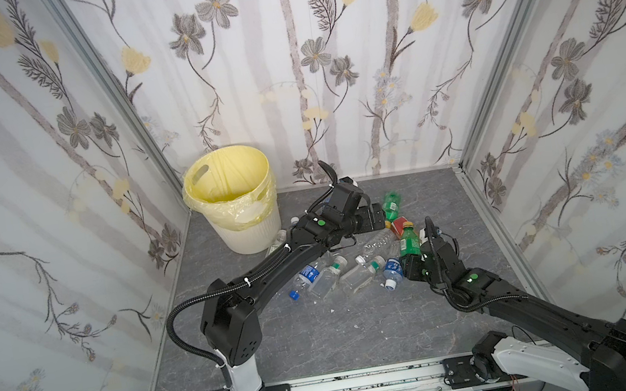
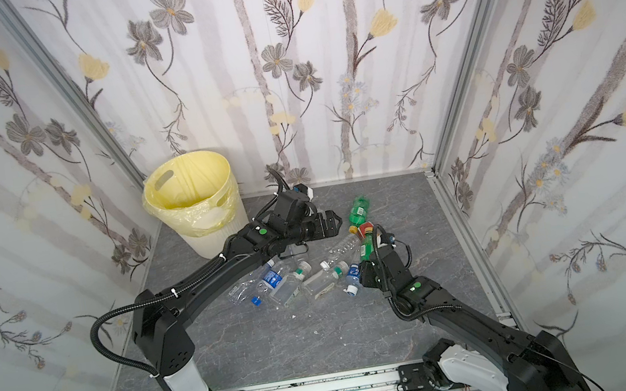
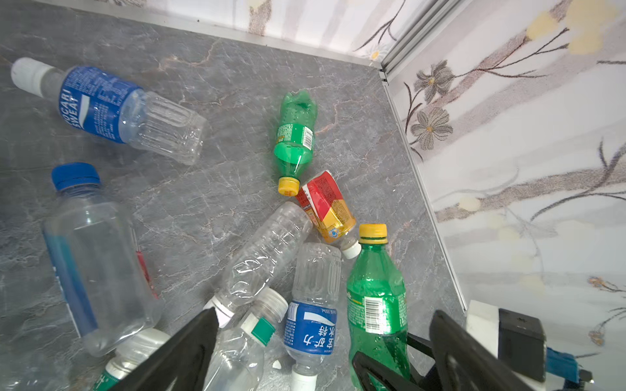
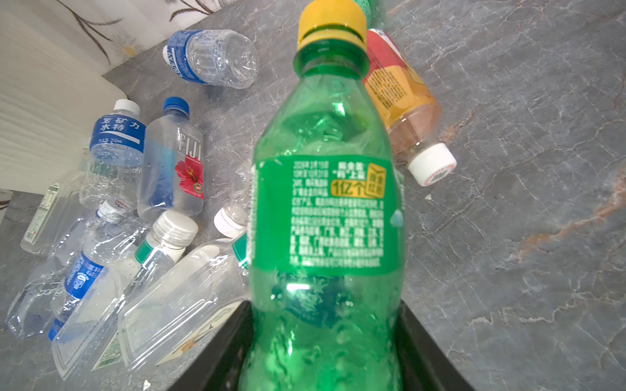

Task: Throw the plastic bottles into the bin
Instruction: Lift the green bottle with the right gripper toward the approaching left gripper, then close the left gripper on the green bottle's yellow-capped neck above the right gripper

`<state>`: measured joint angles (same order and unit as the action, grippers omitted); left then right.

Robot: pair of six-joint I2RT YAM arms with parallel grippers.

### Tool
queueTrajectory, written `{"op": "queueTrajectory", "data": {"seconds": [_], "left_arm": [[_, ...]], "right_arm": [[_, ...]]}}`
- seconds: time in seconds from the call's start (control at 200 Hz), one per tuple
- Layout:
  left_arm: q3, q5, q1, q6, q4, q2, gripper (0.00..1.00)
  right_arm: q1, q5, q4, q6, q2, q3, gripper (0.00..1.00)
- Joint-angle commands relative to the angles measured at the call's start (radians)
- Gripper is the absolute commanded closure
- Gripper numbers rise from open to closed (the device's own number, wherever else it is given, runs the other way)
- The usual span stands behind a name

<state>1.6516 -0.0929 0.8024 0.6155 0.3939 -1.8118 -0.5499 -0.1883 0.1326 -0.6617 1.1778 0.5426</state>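
With right hand (image 4: 321,352) clamped on green bottle (image 4: 325,210) and left hand (image 2: 330,221) wide, empty, lift clear of other bottles (image 1: 340,274). Release only above bin (image 1: 254,234) mouth.

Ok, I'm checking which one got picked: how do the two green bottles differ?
The nearer green bottle is cap-up; the farther green bottle lies on its side on the table. The nearer is clamped low in the jaws of the right gripper; the farther is untouched. Both have yellow caps and green labels.

"OCARI SWEAT" on blue-label bottle (image 3: 111,108) | "FIJI" on clear bottle (image 4: 172,162) | "1亿个" on green bottle (image 4: 325,220)
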Motion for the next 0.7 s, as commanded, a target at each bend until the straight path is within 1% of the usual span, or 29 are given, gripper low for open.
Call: {"op": "queueTrajectory", "data": {"seconds": [0.0,0.13,0.34,0.5,0.694], "left_arm": [[0.017,-0.104,-0.021,0.070,-0.022,-0.016,0.00],[0.033,-0.181,-0.034,0.107,-0.050,-0.038,0.00],[0.051,-0.263,-0.035,0.133,-0.081,-0.062,0.00],[0.051,-0.265,-0.043,0.153,-0.089,-0.065,0.00],[0.045,-0.274,-0.067,0.186,-0.110,-0.065,0.00]], "right_arm": [[-0.009,0.021,-0.093,0.034,0.017,0.023,0.50],[-0.032,0.026,-0.112,0.067,0.048,0.062,0.50],[-0.061,0.041,-0.133,0.104,0.096,0.129,0.50],[-0.089,0.056,-0.168,0.114,0.124,0.155,0.50],[-0.118,0.049,-0.196,0.112,0.128,0.168,0.50]]}}
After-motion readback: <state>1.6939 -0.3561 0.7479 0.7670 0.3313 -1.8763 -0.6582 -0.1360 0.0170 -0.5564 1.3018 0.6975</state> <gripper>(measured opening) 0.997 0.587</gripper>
